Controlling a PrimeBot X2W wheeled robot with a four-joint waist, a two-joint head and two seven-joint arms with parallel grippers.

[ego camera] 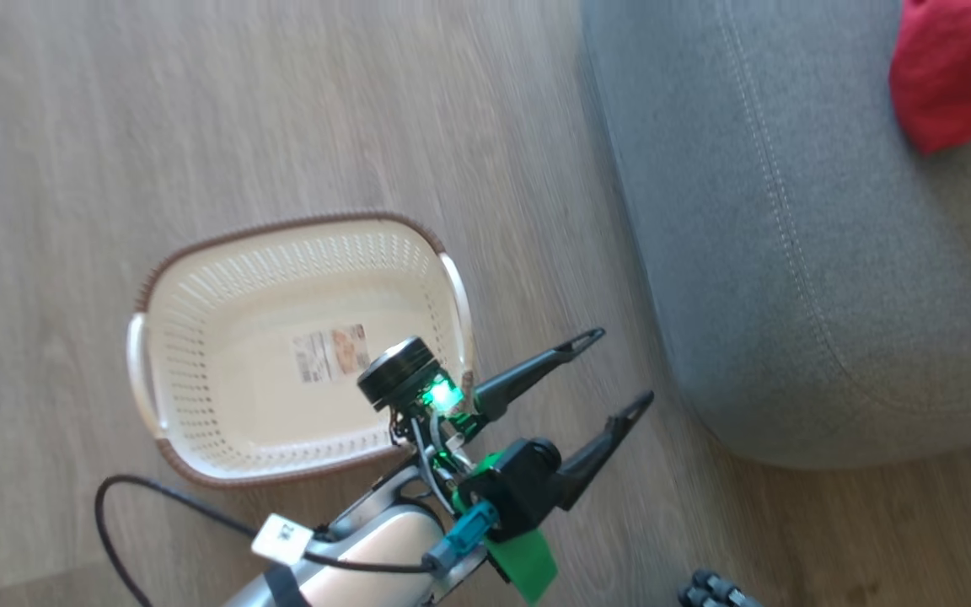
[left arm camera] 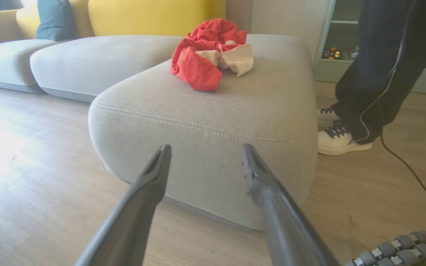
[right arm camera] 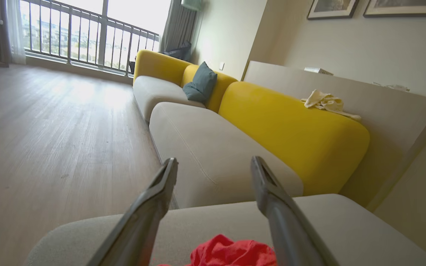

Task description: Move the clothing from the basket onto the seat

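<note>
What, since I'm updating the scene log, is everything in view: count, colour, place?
clothing: one heap, red with a white patch, on top of the seat
basket: 1, cream with brown rim, on the floor, no clothing inside
sticker: 1, paper, on the basket's floor
seat: 1, grey, beside the basket
backrests: several, yellow, behind the sofa cushions
pillow: 1, blue, against a backrest
cloth: 1, pale yellow, atop a backrest
framed pictures: 2, on the wall
person's legs: dark trousers, white shoes, by the seat
left gripper: 1, dark, open, low between basket and seat
right gripper: 1, dark, open, over the seat near the clothing
</note>
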